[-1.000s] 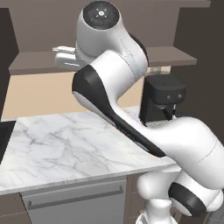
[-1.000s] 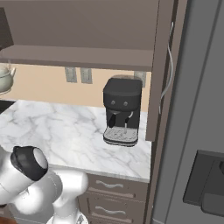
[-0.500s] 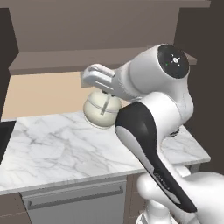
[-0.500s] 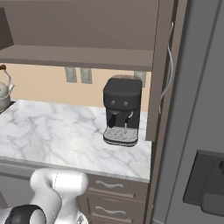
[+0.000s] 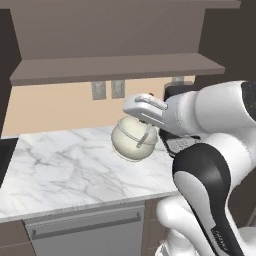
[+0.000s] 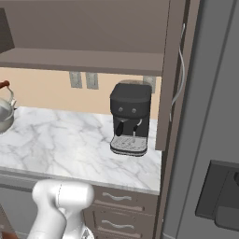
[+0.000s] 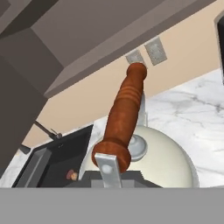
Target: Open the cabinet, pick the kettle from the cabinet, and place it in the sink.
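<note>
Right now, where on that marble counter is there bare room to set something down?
The marble counter lies bare from the sink's edge across to below the kettle, which hangs in the gripper above it. In the right base view, open marble runs left of the coffee machine. Crowded: the right end, where the machine stands against the cabinet side.
</note>
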